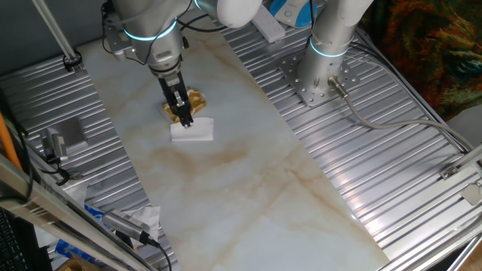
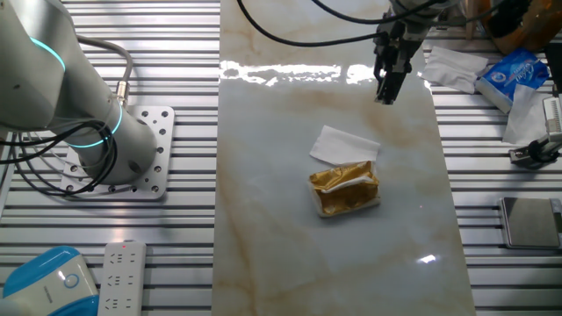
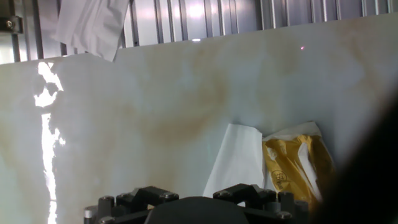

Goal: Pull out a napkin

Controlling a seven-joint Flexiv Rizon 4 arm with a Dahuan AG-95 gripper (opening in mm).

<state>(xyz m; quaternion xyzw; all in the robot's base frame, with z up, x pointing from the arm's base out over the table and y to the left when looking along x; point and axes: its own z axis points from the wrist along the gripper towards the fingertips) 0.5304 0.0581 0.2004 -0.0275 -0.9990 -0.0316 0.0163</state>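
The napkin (image 1: 192,132) is a thin white sheet lying flat on the marble table top (image 1: 248,188), touching the shiny gold packet (image 1: 192,100). It also shows in the other fixed view (image 2: 342,143), beside the packet (image 2: 345,189). My gripper (image 1: 184,119) hangs above them, clear of the table (image 2: 386,96). The hand view looks down on the napkin (image 3: 239,162) and the packet (image 3: 298,171). My fingers (image 3: 158,194) stand apart at the bottom edge with nothing between them.
A white paper wad (image 2: 457,66) and a blue pack (image 2: 518,75) lie on the ribbed metal beside the marble. A second arm's base (image 1: 320,75) is bolted on the far side. A power strip (image 2: 123,276) lies near that base.
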